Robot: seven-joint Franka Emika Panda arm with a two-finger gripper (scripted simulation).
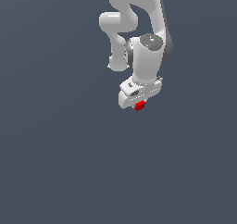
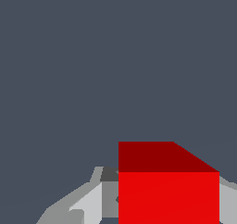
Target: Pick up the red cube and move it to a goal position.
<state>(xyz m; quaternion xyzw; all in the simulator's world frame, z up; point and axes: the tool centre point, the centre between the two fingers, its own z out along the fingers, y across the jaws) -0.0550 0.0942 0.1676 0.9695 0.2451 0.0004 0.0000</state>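
Note:
The red cube (image 1: pixel 140 105) is a tiny bright red block sitting right under the white gripper (image 1: pixel 139 102), near the middle of the exterior view. The arm hangs down from above with the gripper pointing down. In the wrist view the red cube (image 2: pixel 168 195) fills the space between the grey fingers (image 2: pixel 88 204), one on each side of it. The fingers press against its sides, so the gripper is shut on the cube. The fingertips are hidden behind the gripper body in the exterior view.
A plain dark grey-blue surface (image 1: pixel 55 163) fills both views around the arm. The white arm's links (image 1: pixel 139 28) stand above the gripper. No other objects show.

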